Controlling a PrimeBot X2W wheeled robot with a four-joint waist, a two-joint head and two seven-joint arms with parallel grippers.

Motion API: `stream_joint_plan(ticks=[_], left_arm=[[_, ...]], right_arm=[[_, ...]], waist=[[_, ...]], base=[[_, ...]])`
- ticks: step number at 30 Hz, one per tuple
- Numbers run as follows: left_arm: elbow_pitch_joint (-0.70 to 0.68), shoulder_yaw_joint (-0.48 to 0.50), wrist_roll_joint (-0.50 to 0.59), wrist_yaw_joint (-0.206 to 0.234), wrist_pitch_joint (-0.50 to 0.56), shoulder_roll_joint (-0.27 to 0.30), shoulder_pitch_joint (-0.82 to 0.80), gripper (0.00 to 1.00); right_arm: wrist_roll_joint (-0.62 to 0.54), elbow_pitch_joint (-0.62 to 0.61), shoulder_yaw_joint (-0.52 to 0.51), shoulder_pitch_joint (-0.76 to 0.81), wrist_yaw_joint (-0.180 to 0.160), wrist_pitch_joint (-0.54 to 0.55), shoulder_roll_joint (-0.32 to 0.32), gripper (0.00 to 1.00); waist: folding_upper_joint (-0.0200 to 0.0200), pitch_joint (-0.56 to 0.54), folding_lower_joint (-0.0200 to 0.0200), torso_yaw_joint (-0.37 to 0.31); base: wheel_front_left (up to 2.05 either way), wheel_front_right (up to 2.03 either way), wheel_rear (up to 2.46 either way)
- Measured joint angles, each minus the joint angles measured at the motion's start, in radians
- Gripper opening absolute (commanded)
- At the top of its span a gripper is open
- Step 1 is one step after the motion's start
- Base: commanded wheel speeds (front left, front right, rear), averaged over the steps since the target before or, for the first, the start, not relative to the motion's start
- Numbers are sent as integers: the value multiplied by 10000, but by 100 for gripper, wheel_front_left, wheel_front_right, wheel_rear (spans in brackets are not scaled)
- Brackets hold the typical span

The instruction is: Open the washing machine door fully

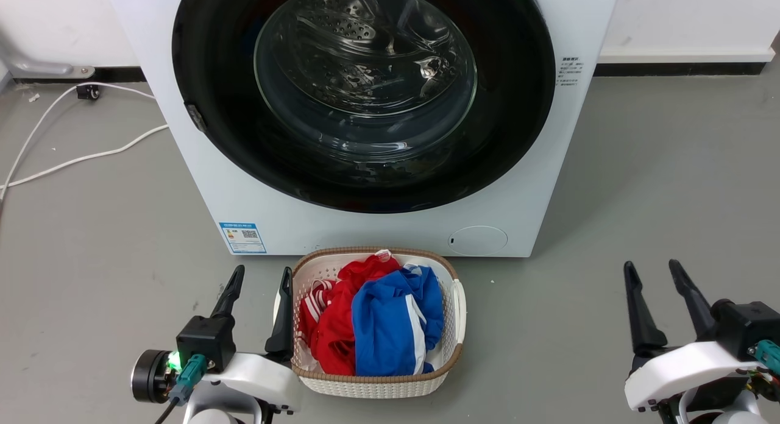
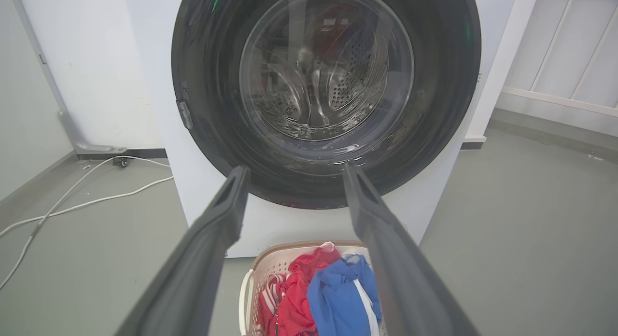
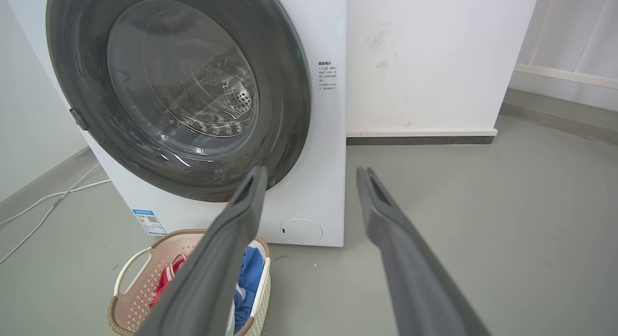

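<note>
The washing machine door (image 1: 364,98) sits closed, its glossy black ring lying flush against the front of the white washing machine (image 1: 378,232) and covering nearly the whole width of it. Through the bulging clear glass at its centre the perforated steel drum (image 1: 344,25) can be seen. A small grey tab (image 1: 195,117) shows on the door's left edge in the head view. Low on the machine's front are a blue label (image 1: 242,237) at the left and a round cap (image 1: 478,240) at the right. Directly in front of the machine, on the grey floor (image 1: 640,186), stands a white woven laundry basket (image 1: 378,384) with a brown rim, holding a red garment (image 1: 335,335) and a blue garment (image 1: 393,326). The left gripper (image 1: 262,270) hangs low just beside the basket's left side, its two dark fingers spread apart and holding nothing; in its wrist view they point toward the lower part of the door, well short of it. The right gripper (image 1: 651,265) hangs at the lower right, well apart from the basket and the machine, its fingers likewise spread and empty. A white cable (image 1: 79,159) trails across the floor to the left of the machine.
</note>
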Motion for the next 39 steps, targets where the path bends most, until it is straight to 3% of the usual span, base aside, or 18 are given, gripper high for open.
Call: stream_joint_plan(ticks=[1,6,10,22,25,31,39], left_arm=[[0,-6,-12,2,13,0,0,100],[31,-10,-98,15,56,23,3,100],[31,-27,-102,31,67,46,5,100],[-151,-35,-213,192,63,119,7,100],[-270,-23,-297,173,48,92,-27,100],[-372,-21,-330,136,-8,73,-198,100],[-493,-142,-286,100,-36,-4,-757,100]], right_arm=[[86,21,0,-1,0,8,0,0],[330,69,15,-3,0,52,0,0],[1618,228,-134,-7,0,247,4,0],[12799,658,-495,-393,-2,1680,13,0],[13752,999,-963,-732,-2,1910,13,0],[14287,1921,-1666,-2083,-2,2330,-441,0],[15012,4719,-1758,-5331,-2,3093,-1484,0]], waist=[[0,-2,0,0],[0,-37,0,-4],[0,-52,0,-20],[0,123,0,-190],[0,229,0,-234],[0,564,0,-271],[0,1312,1,-233]], base=[[0,0,0],[0,0,0],[0,0,0],[0,0,0],[0,0,0],[0,0,0],[0,0,0]])
